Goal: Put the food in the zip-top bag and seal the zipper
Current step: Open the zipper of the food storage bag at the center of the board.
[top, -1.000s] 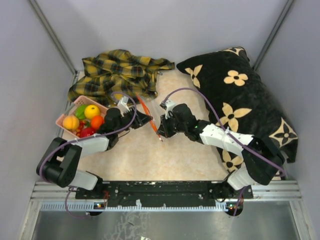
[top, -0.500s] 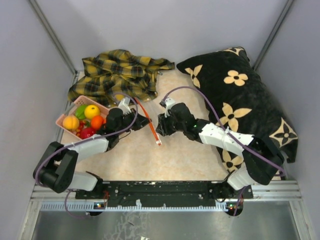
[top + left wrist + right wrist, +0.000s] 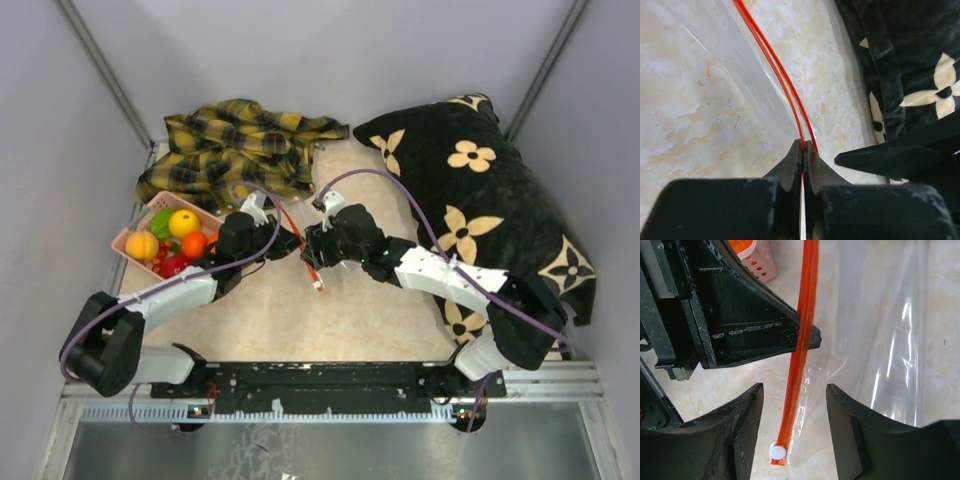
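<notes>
You have the left gripper (image 3: 803,150) clamped fully down on the zipper (image 3: 771,60); the red strip runs out from between its closed fingertips. That pinch sits just right of the pink basket (image 3: 125,240), seen from overhead. The right gripper (image 3: 795,395) stands parted on the far side of the strip from the basket. Its two fingers straddle the zipper without touching it and it holds nothing. The white slider (image 3: 777,451) sits at the strip's near end, between those fingers. The zip-top bag (image 3: 880,340) is held up off the table right of the basket, clear film spreading away from the strip; you cannot tell from these views whether the mouth is open. All the food (image 3: 183,222) sits in the basket: lemon, orange balls, red apple, green piece. A plaid cloth (image 3: 235,145) lies behind the basket, and a black flowered pillow (image 3: 480,190) well off to its right.
</notes>
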You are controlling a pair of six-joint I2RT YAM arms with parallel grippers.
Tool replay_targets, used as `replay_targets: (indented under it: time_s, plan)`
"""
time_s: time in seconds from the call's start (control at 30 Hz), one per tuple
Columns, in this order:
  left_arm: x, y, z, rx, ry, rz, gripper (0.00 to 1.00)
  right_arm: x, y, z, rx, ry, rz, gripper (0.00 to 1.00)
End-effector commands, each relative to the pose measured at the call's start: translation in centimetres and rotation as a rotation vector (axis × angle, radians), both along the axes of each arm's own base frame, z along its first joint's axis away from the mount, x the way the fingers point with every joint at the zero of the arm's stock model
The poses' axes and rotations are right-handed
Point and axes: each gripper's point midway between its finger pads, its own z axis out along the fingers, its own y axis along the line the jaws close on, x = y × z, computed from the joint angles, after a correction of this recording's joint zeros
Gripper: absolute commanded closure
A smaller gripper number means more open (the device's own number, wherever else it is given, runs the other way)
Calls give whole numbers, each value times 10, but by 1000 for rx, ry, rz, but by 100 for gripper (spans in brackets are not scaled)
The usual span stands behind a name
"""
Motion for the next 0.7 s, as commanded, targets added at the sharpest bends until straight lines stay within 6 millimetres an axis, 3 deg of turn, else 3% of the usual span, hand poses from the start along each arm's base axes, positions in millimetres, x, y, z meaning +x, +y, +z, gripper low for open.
replay_targets:
  time_s: [0.0,0.13,0.33,0.47,0.67]
  plan:
    - [4,-4,26,18,-63,8,100,8,17,23,43,-87,8,46]
    - [1,-9,31,32,-76,-7,100,20,-1,14,-7,-112,-96,45]
    - [-4,-9,28,78,-76,-10,100,28,-20,23,-30,-164,-184,46]
    - [-6,-10,30,88,-77,-19,100,33,-31,15,-89,-167,-232,48]
    - [-10,-14,30,102,-72,-43,100,34,-31,14,-99,-179,-219,51]
